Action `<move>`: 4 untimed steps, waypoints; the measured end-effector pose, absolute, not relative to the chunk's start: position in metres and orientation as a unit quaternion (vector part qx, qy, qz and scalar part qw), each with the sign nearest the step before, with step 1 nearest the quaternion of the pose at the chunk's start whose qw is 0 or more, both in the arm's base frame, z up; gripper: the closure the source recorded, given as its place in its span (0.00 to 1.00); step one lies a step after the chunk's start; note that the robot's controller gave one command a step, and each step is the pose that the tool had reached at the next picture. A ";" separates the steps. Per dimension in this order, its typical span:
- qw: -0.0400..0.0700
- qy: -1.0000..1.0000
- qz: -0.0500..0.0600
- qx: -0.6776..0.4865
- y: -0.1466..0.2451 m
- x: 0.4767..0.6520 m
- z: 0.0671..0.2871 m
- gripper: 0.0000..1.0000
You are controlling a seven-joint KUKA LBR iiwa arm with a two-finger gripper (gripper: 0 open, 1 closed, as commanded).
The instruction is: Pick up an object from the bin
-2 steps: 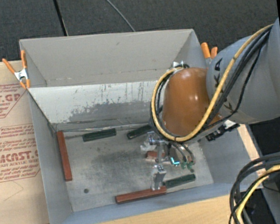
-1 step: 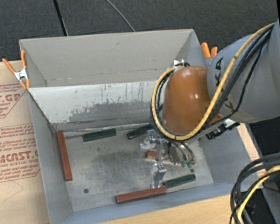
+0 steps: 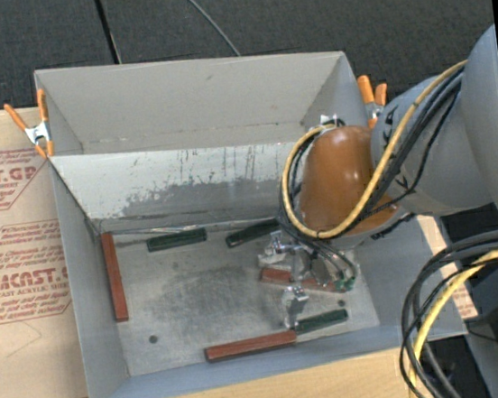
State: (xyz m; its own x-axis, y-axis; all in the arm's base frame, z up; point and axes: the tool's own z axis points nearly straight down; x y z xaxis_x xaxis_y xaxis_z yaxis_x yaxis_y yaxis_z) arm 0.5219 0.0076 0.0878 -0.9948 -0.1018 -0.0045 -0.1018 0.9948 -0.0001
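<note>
- I have the gripper [image 3: 287, 278] low in the bin's [image 3: 182, 170] right half, just above the floor; arm comes in from the right with its orange cover above the wrist
- fingers stand apart, fairly wide; one toward the back wall, one toward the near wall; a short red piece [image 3: 273, 275] lies in the gap between them
- I can't tell whether the pads touch it yet, so I don't call it held; it looks to be resting on the floor
- red piece: long axis runs roughly left to right in the view, right end dipping a little toward the near wall; left end pokes out clear of the fingers
- I judge the fingers sit that way to close across its narrow width, not along its length; makes sense for a thin bar
- neighbours: green pen [image 3: 324, 320] just beside the near finger, lying about parallel to the red piece; long red bar [image 3: 250, 346] along the near wall, near that finger too
- risk as I see it: the near finger could nudge the pen when closing
- well apart: red bar [image 3: 113, 275] by the left wall; two dark pens [image 3: 177, 239] at the foot of the back wall
</note>
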 end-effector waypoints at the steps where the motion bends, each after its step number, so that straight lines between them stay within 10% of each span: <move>1: -0.001 1.000 0.001 -0.001 -0.009 0.522 0.099 0.00; 2: 0.000 1.000 0.000 0.021 -0.013 0.523 0.143 0.00; 3: 0.003 0.997 0.001 0.083 -0.019 0.521 0.079 0.00; 4: 0.008 0.996 0.002 0.093 -0.018 0.536 0.068 1.00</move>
